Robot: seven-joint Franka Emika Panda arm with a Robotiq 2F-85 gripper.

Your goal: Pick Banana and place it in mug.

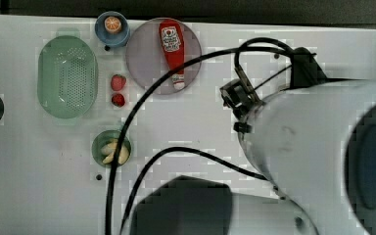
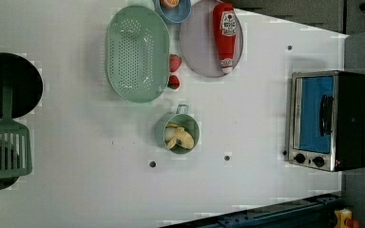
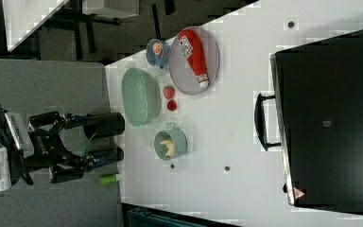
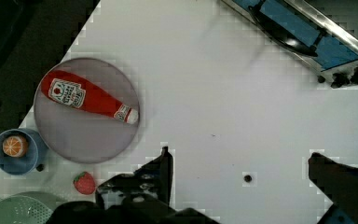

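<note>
1. A red ketchup bottle [image 1: 172, 51] lies on its side across a round grey plate [image 1: 142, 61] near the upper centre of the top view; its white label carries a red emblem and lines of print too small to read, and its white cap points toward the plate's lower rim.
2. The banana [image 2: 179, 137], a pale yellow-cream toy with curved, finger-like lobes, sits inside the mug [image 2: 164, 133] at the centre of the left view, its lobes curled within the rim.
3. The mug is small, round and teal-green, with smooth walls and a short stubby handle pointing toward the upper edge of the left view; it stands on the white table [image 2: 247, 123] just below the basket.
4. A large pale-green oval basket [image 1: 49, 81], its floor perforated with rows of small holes, occupies the upper left of the top view.
5. A small blue bowl [image 1: 103, 33] at the top edge holds a round orange slice [image 1: 113, 24]; two red strawberries [image 1: 118, 82] lie between the basket and the plate.
6. A steel toaster oven [image 2: 328, 118] with a blue-tinted door and two dark knobs stands at the left view's right.
7. The gripper [image 4: 240, 177] hangs over bare table with its dark fingers [image 4: 161, 172] spread wide and nothing between them, well apart from the mug.
</note>
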